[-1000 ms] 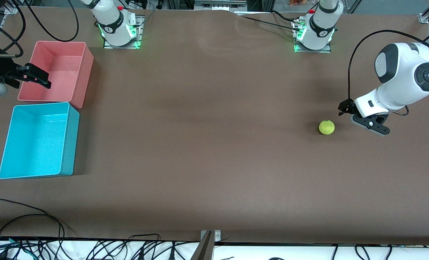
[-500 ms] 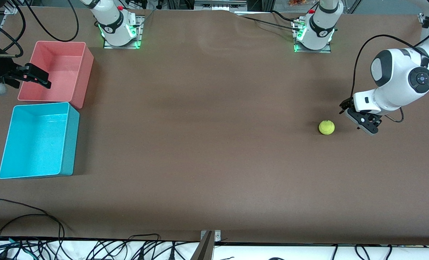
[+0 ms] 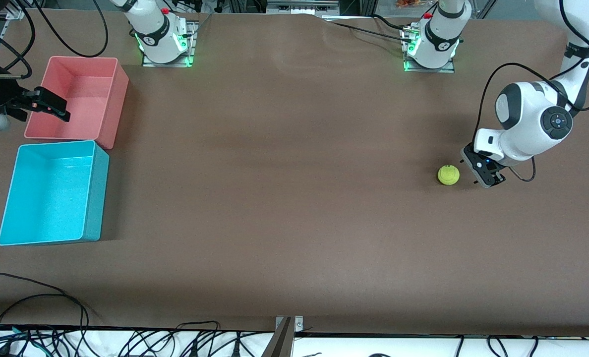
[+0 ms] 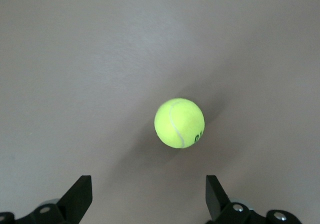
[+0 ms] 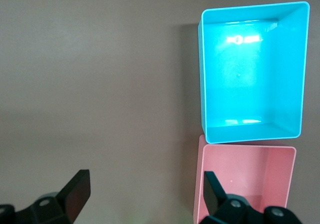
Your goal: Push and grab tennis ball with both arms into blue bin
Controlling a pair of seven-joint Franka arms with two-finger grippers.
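The tennis ball (image 3: 448, 175) is seen on the brown desk (image 3: 294, 208) toward the left arm's end, well apart from the blue bin (image 3: 51, 192). The left pincer (image 3: 484, 173) is held low just beside the ball, its fingers spread. The right pincer (image 3: 44, 104) is spread wide over the pink bin (image 3: 76, 101), waiting.
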